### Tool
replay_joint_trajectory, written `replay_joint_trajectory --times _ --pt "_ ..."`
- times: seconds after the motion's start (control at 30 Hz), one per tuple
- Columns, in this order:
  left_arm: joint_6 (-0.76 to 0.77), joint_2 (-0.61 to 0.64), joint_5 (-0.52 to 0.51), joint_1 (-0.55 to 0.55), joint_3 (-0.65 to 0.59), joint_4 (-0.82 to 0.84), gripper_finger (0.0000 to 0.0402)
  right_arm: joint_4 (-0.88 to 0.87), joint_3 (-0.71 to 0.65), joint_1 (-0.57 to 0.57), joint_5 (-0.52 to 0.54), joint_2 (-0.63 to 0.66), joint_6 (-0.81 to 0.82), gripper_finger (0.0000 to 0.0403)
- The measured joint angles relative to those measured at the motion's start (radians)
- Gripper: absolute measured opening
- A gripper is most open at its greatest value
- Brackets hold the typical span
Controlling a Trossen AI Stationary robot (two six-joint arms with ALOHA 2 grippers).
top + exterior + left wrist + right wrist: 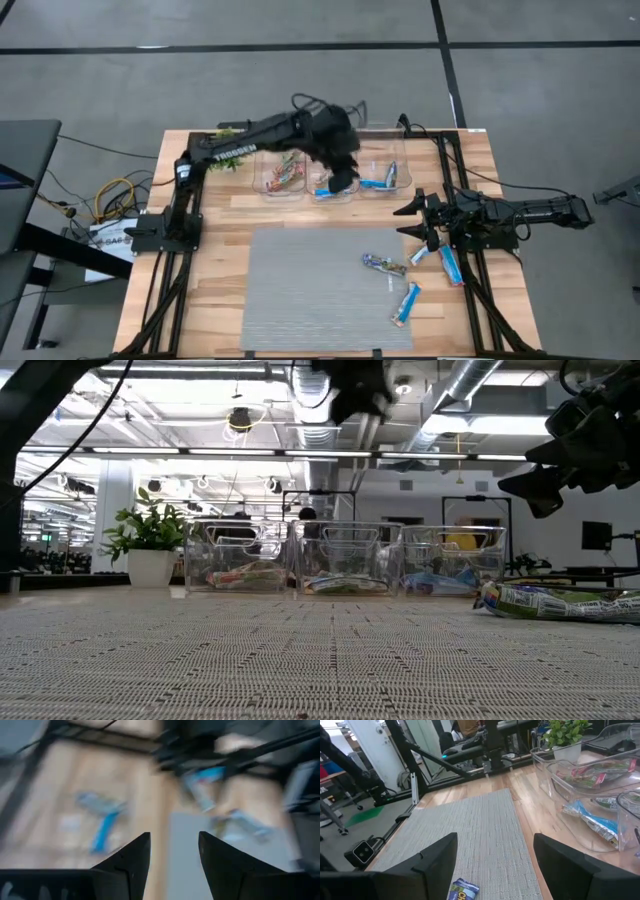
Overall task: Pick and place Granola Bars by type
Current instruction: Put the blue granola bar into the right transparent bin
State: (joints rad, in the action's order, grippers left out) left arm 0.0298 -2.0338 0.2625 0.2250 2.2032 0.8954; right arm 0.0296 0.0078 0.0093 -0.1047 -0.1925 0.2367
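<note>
Clear plastic bins below empty, parted left gripper (343,180); right gripper (412,222) parted, table-edge.

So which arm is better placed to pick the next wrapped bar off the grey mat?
Probably the right: its open gripper hovers beside the loose wrapped bars, while the left gripper, also open, is over the clear plastic bins.
</note>
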Motion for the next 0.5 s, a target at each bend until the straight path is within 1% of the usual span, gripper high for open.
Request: replay_joint_trajectory --times 0.1,0.2,0.37,0.5 --pt "0.036 0.000 0.053 -0.082 0.000 -0.097 0.0159 0.000 0.000 0.000 0.000 0.000 0.000 0.0255" --pt "0.048 0.000 0.082 -0.162 0.000 -0.170 0.0159 0.000 0.000 0.000 0.000 0.000 0.000 0.0255" --pt "0.086 -0.001 0.081 -0.292 0.000 -0.259 0.0159 0.000 0.000 0.000 0.000 0.000 0.000 0.0255" --pt "0.098 -0.001 0.066 -0.382 0.000 -0.292 0.0159 0.000 0.000 0.000 0.000 0.000 0.000 0.0255"
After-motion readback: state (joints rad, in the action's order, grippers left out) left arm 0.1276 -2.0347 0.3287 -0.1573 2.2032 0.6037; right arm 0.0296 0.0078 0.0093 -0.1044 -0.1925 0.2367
